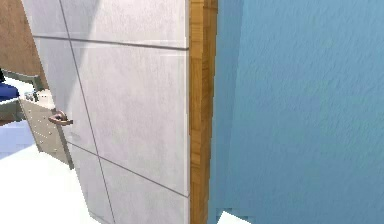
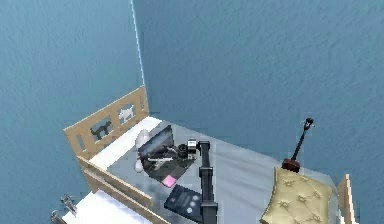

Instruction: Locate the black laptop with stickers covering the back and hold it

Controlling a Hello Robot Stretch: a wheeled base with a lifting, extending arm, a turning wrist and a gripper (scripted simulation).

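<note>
A dark open laptop [image 2: 156,148] lies on the grey bedding of a wooden-framed bed [image 2: 105,128], toward its left end. My arm [image 2: 207,185] rises as a dark bar from the bottom edge, and the gripper [image 2: 178,153] reaches left at its far end, right by the laptop. The laptop lies on the bed at the gripper's far end, so I cannot tell whether the gripper holds anything. Whether the laptop's back carries stickers cannot be made out.
On the bed, a dark flat device [image 2: 185,203] lies beside a small pink thing [image 2: 170,181], with a gold cushion [image 2: 295,197] at the right. A dark thin stringed instrument stands behind it against blue walls. Ahead, a white panelled door [image 1: 130,100] with a handle [image 1: 60,118] and a wooden edge [image 1: 203,110] stands close.
</note>
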